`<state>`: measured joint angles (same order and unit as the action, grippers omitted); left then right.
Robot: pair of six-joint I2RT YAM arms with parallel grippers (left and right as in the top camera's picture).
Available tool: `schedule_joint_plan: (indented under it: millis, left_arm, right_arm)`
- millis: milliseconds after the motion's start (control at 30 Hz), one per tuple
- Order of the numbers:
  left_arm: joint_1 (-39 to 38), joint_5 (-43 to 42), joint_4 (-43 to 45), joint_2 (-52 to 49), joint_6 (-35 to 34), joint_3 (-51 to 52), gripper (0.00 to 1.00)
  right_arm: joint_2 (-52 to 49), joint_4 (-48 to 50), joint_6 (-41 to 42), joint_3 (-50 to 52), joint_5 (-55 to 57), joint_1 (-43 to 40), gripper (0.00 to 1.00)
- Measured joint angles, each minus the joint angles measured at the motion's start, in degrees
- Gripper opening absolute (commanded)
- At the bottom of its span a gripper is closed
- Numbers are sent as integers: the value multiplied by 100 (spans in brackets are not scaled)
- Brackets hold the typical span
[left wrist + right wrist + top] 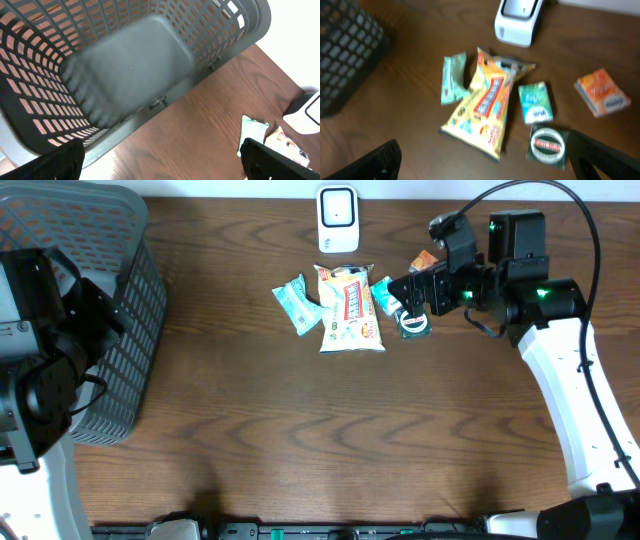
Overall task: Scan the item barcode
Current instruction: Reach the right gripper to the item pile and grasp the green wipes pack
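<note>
A: Grippers, quick?

B: Left gripper [161, 146] has its jaws spread wide with nothing between them. It hangs above the grey plastic lattice basket [125, 65] at the table's left side. Right gripper [482, 141] is also spread wide and empty. It's over the right end of the packet pile, fingers pointing left in the overhead view.

A: Where's the item?

B: Nothing is picked up. Everything lies on the brown wooden table [300, 440], clustered just in front of the white barcode scanner [337, 218], which sits at the far edge. The yellow snack bag with a red label [350, 308] is in the middle, the biggest one, lying flat with its top end towards the scanner.

A: The rest?

B: A crinkled pale teal wrapper [295, 305] touches the bag's left side. A small teal packet [536, 101] sits just beside the bag's right side. A dark green square packet with a round label [549, 145] is just in front of that one, nearer the robot. A small orange box [601, 92] sits apart, further right.

A: Is the basket in play?

B: It's well apart from the pile. Its floor is in the left wrist view. Right wrist view is blurred, so I can't read the print on any packet.
</note>
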<state>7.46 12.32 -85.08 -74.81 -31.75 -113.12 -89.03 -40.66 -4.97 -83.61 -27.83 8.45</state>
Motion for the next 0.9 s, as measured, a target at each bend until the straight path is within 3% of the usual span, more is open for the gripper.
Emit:
schedule_joint_plan:
  millis: [333,600,900]
  left_arm:
    - [0,0,-2,2,0,0,98]
    - [-2,0,-2,2,0,0,98]
    - [-2,0,-2,2,0,0,98]
  right_arm:
    - [-160,144,186,-7,656,612,99]
    - [-1480,-494,306,-264,1589,791,99]
    - [-2806,-2509,4,-2793,1788,787,99]
